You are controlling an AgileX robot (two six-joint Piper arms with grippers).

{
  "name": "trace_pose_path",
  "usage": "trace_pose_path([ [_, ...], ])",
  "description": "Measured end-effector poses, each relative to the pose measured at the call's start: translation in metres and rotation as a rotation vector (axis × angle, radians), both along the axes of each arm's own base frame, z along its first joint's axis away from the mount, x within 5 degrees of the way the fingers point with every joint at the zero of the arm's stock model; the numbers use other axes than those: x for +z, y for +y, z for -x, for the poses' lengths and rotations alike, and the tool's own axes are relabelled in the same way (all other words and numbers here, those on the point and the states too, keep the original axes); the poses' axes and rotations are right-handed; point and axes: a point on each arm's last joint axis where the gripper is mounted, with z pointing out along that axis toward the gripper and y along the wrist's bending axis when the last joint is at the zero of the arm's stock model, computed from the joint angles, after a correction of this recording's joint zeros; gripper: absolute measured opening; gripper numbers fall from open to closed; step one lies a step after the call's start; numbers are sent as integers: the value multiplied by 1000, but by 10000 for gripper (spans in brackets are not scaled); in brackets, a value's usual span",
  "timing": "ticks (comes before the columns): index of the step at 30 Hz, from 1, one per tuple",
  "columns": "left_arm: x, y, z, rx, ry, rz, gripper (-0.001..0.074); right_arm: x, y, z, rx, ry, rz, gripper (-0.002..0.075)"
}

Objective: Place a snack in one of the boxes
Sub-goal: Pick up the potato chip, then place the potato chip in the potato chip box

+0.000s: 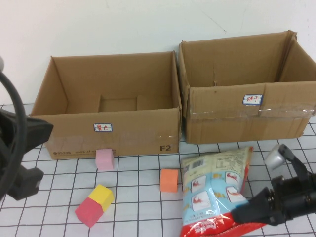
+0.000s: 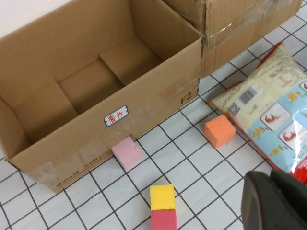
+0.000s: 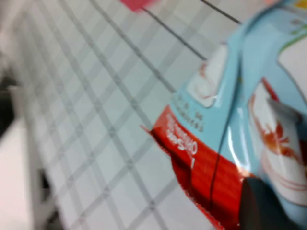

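The snack bag, light blue with a red end, lies on the gridded table in front of the right cardboard box. It also shows in the left wrist view and covers the right part of the right wrist view. My right gripper is at the bag's near right edge, shut on it, with a dark finger over its red end. The left cardboard box stands open and holds nothing. My left gripper is at the far left, above the table, shut and empty; it also shows in its wrist view.
A pink block sits against the left box's front. An orange block lies left of the bag. A yellow block and a red block touch each other at the near left.
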Motion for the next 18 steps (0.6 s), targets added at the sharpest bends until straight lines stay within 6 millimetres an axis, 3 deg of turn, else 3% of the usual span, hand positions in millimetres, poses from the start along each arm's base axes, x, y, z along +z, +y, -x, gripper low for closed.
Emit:
trace_pose_path([
  [4,-1,0,0,2,11,-4,-1,16,6,-1,67,11,-114,28],
  [8,-1,1,1,2,18,-8,-1,47,8,-2,89,-59,-159,21],
  [18,-2,2,1,7,16,-22,-1,181,21,-17,106,-462,-274,18],
])
